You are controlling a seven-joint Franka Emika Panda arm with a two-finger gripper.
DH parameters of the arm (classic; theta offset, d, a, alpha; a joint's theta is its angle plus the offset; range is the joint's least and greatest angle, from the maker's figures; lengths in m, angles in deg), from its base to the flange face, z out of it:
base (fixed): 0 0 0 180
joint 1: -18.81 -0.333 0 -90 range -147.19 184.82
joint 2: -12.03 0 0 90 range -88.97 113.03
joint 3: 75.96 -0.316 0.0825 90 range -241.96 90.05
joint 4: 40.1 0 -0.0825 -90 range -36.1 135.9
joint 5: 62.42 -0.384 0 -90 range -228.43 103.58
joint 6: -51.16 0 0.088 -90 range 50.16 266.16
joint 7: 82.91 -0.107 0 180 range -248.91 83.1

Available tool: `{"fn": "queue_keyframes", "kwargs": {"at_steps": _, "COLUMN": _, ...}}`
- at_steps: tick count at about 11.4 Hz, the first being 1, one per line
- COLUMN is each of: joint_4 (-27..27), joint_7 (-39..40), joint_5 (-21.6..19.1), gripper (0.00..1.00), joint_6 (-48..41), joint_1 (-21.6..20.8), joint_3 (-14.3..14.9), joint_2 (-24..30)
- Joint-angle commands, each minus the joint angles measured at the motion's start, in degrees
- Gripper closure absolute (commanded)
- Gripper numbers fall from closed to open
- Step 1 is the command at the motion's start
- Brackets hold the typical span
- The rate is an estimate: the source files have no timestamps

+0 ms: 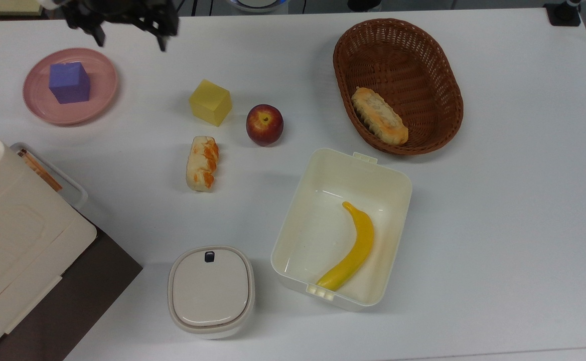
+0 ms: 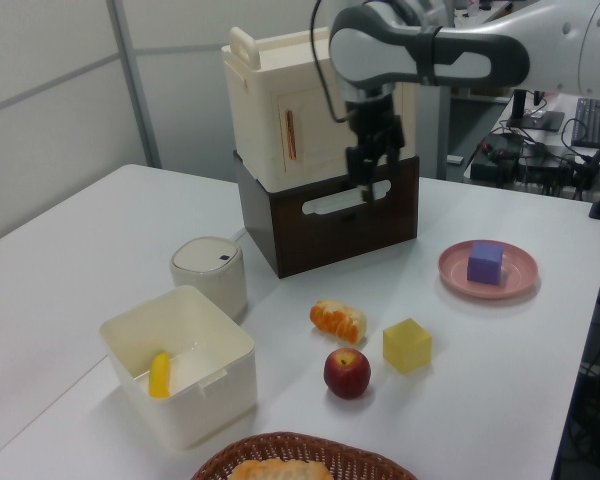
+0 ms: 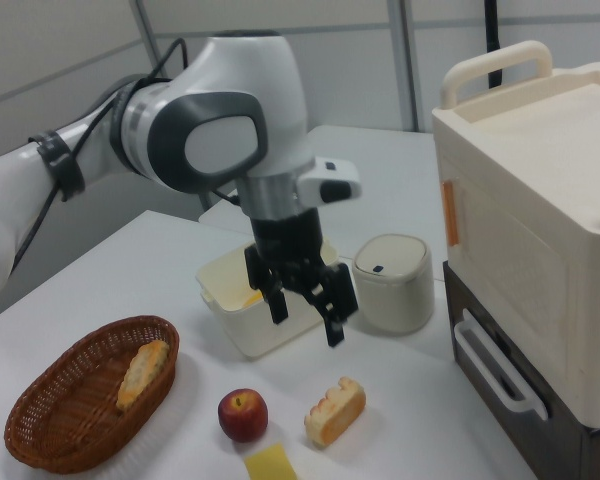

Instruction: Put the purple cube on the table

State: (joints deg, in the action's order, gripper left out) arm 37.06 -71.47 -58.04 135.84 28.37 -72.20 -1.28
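Observation:
The purple cube [image 1: 69, 82] rests on the round pink plate [image 1: 39, 108] at the top view's left; in the left view the cube [image 2: 485, 263] is at the right on the plate [image 2: 455, 272]. My gripper [image 1: 131, 41] hangs open and empty, high over the white table [image 1: 498, 200], a little to the top view's upper right of the plate. In the left view the gripper [image 2: 368, 188] is in front of the brown crate, well left of the cube. Its spread fingers [image 3: 334, 335] point down in the right view.
A yellow cube [image 1: 210, 102], an apple [image 1: 264, 124] and a bread piece [image 1: 202, 163] lie mid-table. A brown basket [image 1: 443, 80] holds bread at the top view's right. A white box [image 1: 293, 210] holds a banana. A lidded container [image 1: 210, 291] and a cream case [image 1: 17, 240] stand lower left.

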Motion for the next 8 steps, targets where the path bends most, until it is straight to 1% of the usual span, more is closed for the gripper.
{"fn": "queue_keyframes", "kwargs": {"at_steps": 1, "joint_4": 2.3, "joint_7": 5.8, "joint_5": 0.4, "gripper": 0.00, "joint_6": -3.4, "joint_1": 5.0, "joint_3": 0.4, "joint_2": 1.9}}
{"fn": "queue_keyframes", "kwargs": {"at_steps": 3, "joint_4": 3.5, "joint_7": 9.1, "joint_5": 0.6, "gripper": 0.00, "joint_6": -3.2, "joint_1": 8.7, "joint_3": 0.5, "joint_2": 1.4}}
{"fn": "queue_keyframes", "kwargs": {"at_steps": 5, "joint_4": 4.4, "joint_7": 14.9, "joint_5": 1.6, "gripper": 0.00, "joint_6": -2.9, "joint_1": 12.6, "joint_3": 0.5, "joint_2": 0.6}}
{"fn": "queue_keyframes", "kwargs": {"at_steps": 7, "joint_4": 5.1, "joint_7": 22.4, "joint_5": 1.9, "gripper": 0.00, "joint_6": -2.7, "joint_1": 15.9, "joint_3": 0.5, "joint_2": -1.0}}
{"fn": "queue_keyframes", "kwargs": {"at_steps": 8, "joint_4": 5.1, "joint_7": 26.7, "joint_5": 3.0, "gripper": 0.00, "joint_6": -2.6, "joint_1": 17.4, "joint_3": 0.5, "joint_2": -1.8}}
